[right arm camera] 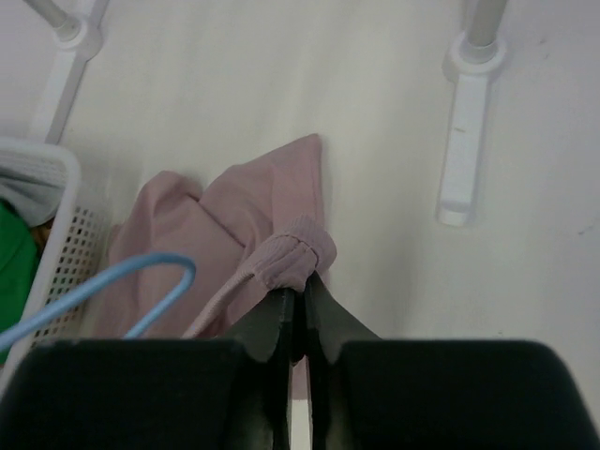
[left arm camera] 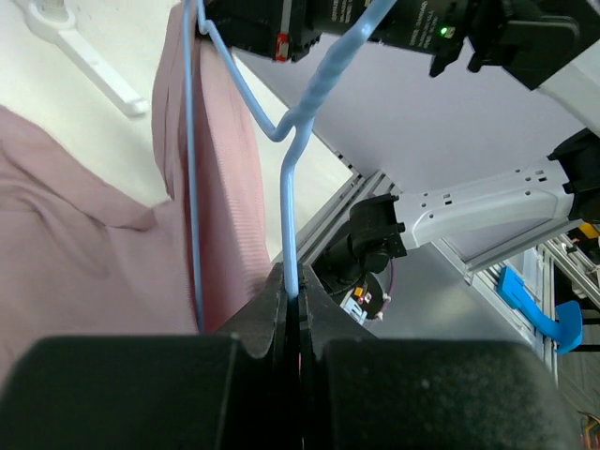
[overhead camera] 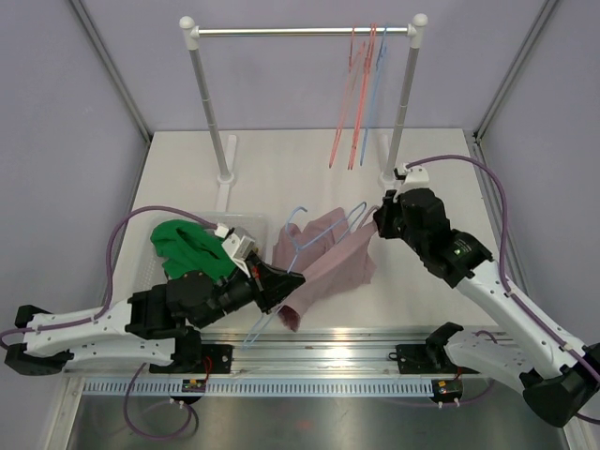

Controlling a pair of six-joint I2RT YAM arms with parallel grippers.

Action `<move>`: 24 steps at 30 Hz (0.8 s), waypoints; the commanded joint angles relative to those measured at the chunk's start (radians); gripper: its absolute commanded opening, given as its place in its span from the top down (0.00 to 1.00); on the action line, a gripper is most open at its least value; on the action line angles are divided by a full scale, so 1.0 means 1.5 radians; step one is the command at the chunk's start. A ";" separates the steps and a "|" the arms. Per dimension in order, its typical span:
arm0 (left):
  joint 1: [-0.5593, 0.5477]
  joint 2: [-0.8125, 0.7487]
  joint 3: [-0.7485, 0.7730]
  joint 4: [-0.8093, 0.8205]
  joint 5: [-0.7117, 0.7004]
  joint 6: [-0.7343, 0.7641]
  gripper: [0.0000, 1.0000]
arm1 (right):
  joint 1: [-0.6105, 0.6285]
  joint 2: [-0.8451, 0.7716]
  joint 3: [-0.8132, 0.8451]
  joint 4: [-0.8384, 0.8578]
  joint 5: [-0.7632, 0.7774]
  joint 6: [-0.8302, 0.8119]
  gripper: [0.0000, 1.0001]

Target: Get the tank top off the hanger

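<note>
Hanger (left arm camera: 287,206) wire clamped in left gripper (left arm camera: 292,302), anchored for stripping. Right gripper (right arm camera: 298,298) pinches tank top (right arm camera: 262,206) strap just ahead of jaws, likely to pull fabric off; garment spans between both tools.

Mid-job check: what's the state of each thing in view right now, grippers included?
left gripper, shut on the blue hanger wire.
right gripper, shut on a band of the tank top.
blue hanger, off the rail, tilted, tank top not yet free of it.
tank top, bunched, partly resting on the table.
spare hangers, hanging bare on the rail.
basket, holds a green garment.
</note>
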 commanded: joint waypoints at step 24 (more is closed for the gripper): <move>0.035 0.309 0.179 0.987 -0.354 0.765 1.00 | -0.014 -0.328 -0.039 -0.134 -0.275 0.112 1.00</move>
